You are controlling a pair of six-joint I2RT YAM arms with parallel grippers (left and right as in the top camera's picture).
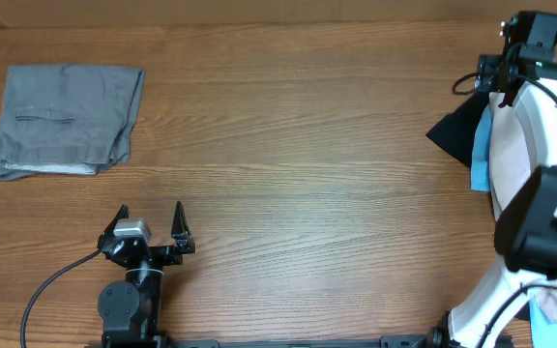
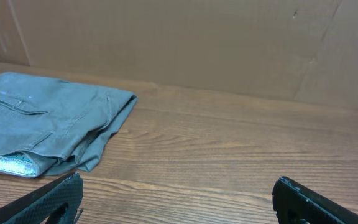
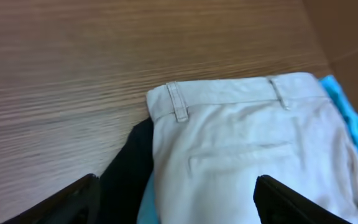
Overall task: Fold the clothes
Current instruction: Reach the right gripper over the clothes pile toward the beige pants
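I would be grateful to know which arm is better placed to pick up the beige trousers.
Right. The right gripper hangs open directly above the waistband of the beige trousers; the left gripper sits far across the table, nearer the grey folded trousers.

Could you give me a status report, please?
Left hand open. Right hand open above beige trousers. They lie on dark garment, blue shirt. Grey trousers far left.
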